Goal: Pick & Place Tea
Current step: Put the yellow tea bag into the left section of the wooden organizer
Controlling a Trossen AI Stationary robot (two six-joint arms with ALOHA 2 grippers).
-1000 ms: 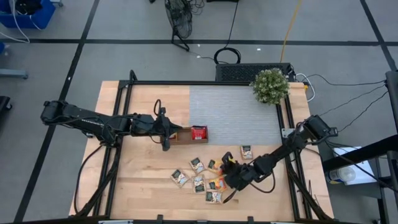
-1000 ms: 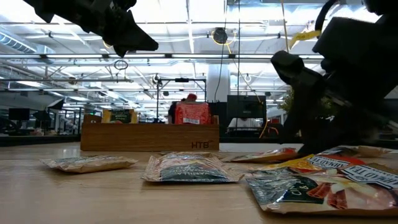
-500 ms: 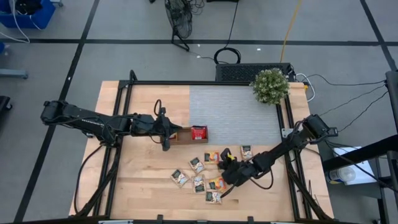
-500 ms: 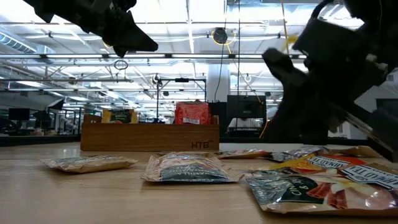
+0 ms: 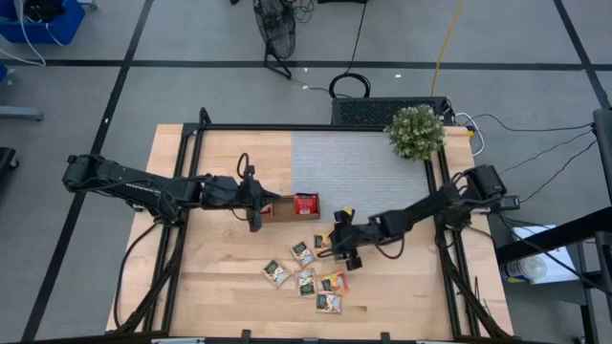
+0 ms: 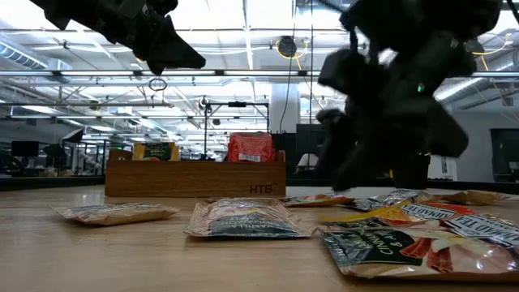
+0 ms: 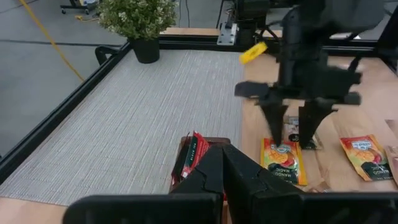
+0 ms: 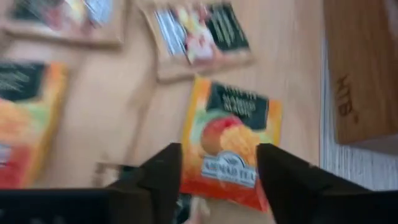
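Nearest the table's front edge, a loose scatter of small flat square tea sachets (image 5: 304,270) lies on the pale wooden tabletop (image 5: 220,287); green-and-white ones with dark labels sit in front, an orange one (image 5: 332,282) among them. In the low view they lie flat, a green-and-white packet (image 6: 235,219) in the foreground and an orange-edged one (image 6: 405,213) to the side.

A little farther in, the right gripper (image 5: 346,250) hangs right over an orange mango sachet (image 8: 231,151), fingers spread wide with the packet showing between them, pinching nothing. The left wrist view shows the same thing from the other side: both dark fingertips (image 7: 277,132) pointing down just above that orange sachet (image 7: 283,160), whether touching it I cannot tell.

Beyond that sits the long brown wooden tray (image 5: 287,206), at the edge of the grey woven mat (image 5: 363,177). A red sachet (image 5: 305,203) stands upright in one end compartment, poking above the tray wall (image 6: 195,178) in the low view.

The left gripper (image 5: 254,221) hovers at the tray's other end, fingers pressed together, holding nothing.

At the far corner stands a small green potted plant (image 5: 415,132).
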